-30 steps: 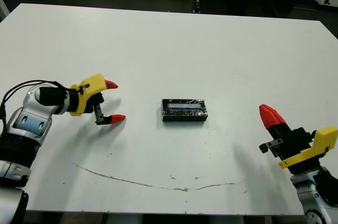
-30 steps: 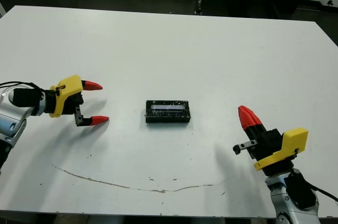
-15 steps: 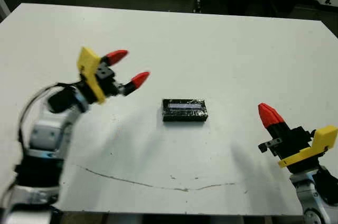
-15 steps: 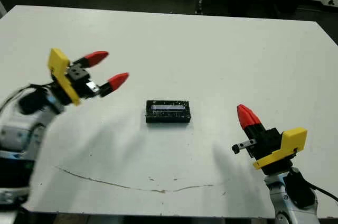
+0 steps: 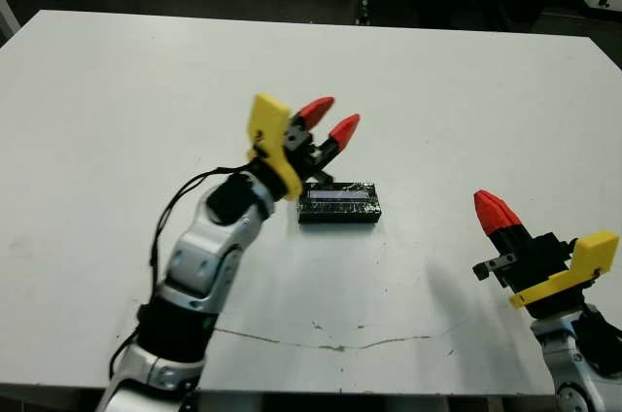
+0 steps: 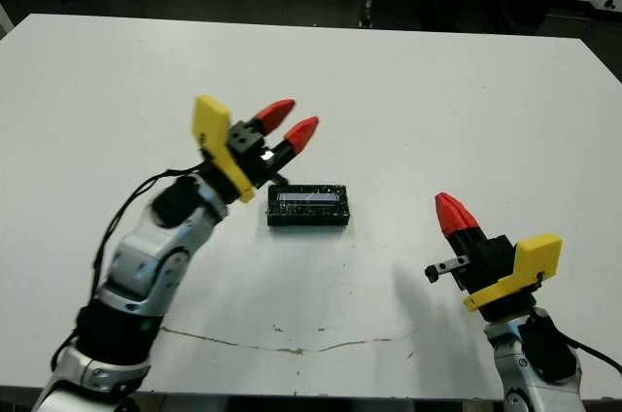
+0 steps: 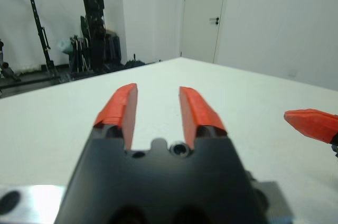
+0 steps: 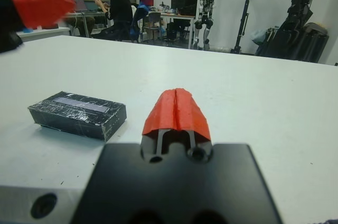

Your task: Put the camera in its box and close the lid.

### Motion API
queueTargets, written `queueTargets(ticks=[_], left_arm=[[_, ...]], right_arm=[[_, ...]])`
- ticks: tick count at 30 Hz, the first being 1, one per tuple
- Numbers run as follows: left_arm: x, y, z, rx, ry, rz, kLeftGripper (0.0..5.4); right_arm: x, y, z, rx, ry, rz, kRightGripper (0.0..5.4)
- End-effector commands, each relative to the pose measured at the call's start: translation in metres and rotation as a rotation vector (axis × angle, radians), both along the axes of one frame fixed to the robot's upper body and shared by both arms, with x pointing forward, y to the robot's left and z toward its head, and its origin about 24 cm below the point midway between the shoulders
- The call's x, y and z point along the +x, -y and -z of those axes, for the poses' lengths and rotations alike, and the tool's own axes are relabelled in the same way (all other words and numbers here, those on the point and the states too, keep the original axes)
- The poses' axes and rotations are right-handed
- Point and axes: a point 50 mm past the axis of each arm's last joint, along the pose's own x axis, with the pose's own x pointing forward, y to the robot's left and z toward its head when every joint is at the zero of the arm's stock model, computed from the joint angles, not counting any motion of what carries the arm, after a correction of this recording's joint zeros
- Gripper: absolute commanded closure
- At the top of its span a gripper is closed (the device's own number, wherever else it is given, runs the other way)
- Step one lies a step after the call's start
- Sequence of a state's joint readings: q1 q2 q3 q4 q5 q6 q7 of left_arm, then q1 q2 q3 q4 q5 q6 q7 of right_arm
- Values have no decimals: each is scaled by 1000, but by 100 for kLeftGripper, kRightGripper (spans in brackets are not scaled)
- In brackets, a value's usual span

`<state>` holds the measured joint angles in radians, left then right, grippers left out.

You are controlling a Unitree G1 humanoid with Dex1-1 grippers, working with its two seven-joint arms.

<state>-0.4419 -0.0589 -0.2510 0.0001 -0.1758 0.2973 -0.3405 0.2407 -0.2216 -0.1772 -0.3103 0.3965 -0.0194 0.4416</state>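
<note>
The box [image 5: 338, 204] lies in the middle of the table as one closed black block, with the glossy lid [image 5: 339, 195] flat on top of it. The camera is hidden from view. My left gripper [image 5: 335, 118] hangs raised just left of and above the box's left end, open with a narrow gap and nothing between its fingers [image 7: 120, 109]. My right gripper [image 5: 491, 210] rests low near the table's right front, shut and empty, well to the right of the box [image 8: 77, 114].
A thin brown line [image 5: 321, 342] runs across the table near its front edge. Beyond the far edge stand dark racks and stands. In the right wrist view, people [image 8: 119, 7] sit at desks past the table.
My left arm has swung up from the table's left side and rightward to the box's left end, its fingers drawn closer together. The right arm and the box have not moved.
</note>
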Motion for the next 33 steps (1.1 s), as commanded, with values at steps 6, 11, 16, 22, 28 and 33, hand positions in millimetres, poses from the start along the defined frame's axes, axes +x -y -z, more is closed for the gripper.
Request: queueTargets(ticks=[6,11,16,22,28,33], left_arm=[[0,15,43,155,-217,-21,519],[-9,13,64,212,-313,-28,538],[-15,5,78,244,-397,-32,538],[-18,-2,89,247,-496,-54,538],[-21,-8,89,233,-514,-48,538],[-23,-15,62,168,-368,-10,538]], right_arm=[[-1,1,0,-5,5,0,540],[-1,1,1,10,4,-4,540],[-1,0,0,4,5,-4,540],[-1,0,0,-9,5,6,540],[-1,0,0,-16,1,-2,540],[-1,1,0,-12,9,-3,540]])
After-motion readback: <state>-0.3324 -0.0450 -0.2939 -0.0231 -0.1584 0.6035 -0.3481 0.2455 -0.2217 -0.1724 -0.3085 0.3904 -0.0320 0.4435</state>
